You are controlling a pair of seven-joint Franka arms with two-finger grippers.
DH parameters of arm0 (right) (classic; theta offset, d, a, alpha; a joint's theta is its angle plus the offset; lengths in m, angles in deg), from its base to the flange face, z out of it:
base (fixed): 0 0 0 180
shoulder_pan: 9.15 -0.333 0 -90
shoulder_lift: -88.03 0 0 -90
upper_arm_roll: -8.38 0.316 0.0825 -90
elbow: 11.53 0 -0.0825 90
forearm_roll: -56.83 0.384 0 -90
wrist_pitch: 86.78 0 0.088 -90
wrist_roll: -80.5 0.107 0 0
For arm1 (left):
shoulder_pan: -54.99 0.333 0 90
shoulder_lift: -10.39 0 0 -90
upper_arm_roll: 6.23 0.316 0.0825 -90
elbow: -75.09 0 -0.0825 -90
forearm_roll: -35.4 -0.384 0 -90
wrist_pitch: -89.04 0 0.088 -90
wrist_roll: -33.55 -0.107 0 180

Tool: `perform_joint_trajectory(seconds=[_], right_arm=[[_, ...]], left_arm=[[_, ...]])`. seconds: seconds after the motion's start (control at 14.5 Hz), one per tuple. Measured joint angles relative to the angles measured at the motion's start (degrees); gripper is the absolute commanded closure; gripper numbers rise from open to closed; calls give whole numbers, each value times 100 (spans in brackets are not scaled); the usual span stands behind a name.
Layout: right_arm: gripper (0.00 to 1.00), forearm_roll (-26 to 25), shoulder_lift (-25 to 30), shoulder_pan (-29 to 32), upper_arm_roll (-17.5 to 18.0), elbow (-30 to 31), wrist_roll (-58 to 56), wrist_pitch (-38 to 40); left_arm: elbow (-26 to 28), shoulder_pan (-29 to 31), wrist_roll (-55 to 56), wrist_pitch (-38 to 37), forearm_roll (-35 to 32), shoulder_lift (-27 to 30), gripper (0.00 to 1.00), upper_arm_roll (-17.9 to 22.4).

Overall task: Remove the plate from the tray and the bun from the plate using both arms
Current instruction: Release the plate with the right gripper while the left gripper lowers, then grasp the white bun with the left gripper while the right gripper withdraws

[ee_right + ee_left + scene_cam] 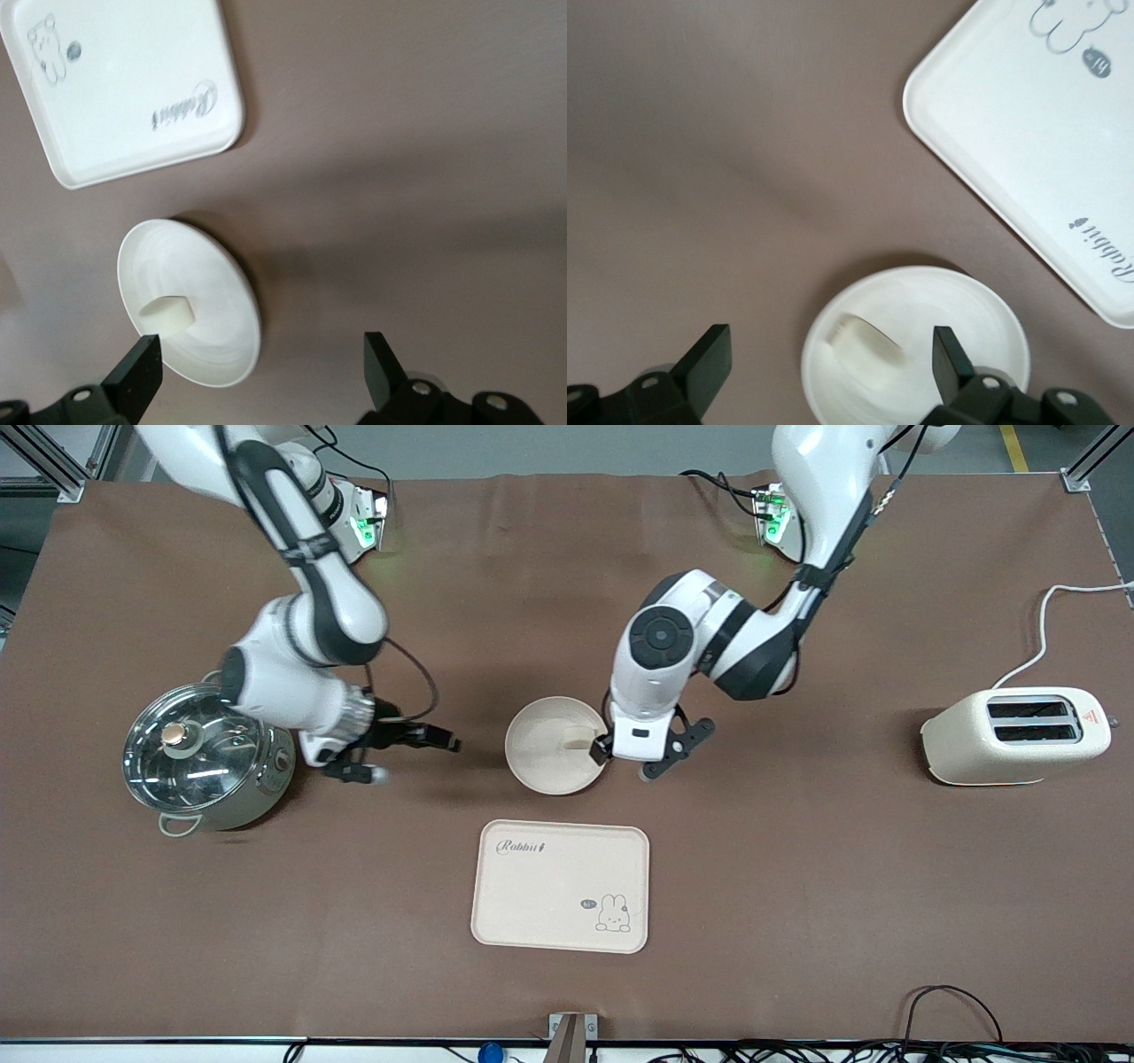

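The small pale cream puck-shaped bun (578, 737) sits on the round cream-beige plate (540, 757) at frame centre, above the empty rectangular rabbit tray (560, 886). The left gripper (631, 760), fingers spread, hovers at the plate's rim; it should centre over the bun before pinching. The right gripper (403, 755), also spread, moves quickly beside the steel pot (204, 757).

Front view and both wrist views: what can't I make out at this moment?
- Front view: part of the bun and plate rim, covered by the left gripper over it.
- Front view: one side of the pot, covered by the right arm; right gripper beside it.
- Left wrist view: plate's lower edge cut off; tray runs out of frame.
- Right wrist view: bun's underside hidden where it lies on the plate.
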Motion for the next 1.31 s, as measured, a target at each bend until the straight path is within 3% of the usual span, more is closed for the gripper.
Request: perform_joint_trajectory(seconds=[0.41, 0.76, 1.1, 1.31], right_arm=[[0, -1826, 301, 450, -248, 38, -69, 588], [0, -3202, 1122, 1372, -374, -354, -240, 1676], [0, -3719, 1445, 1765, -378, -1668, -538, 2982], [0, -3783, 1456, 1796, -376, -2291, -548, 3464]], left_arm=[[15, -467, 1678, 652, 0, -571, 1, 0], [18, -734, 2654, 733, 0, -843, 1, 4], [22, -744, 3067, 881, -13, -1116, 3, 39], [20, -753, 3225, 1052, -20, -1130, 19, 45]])
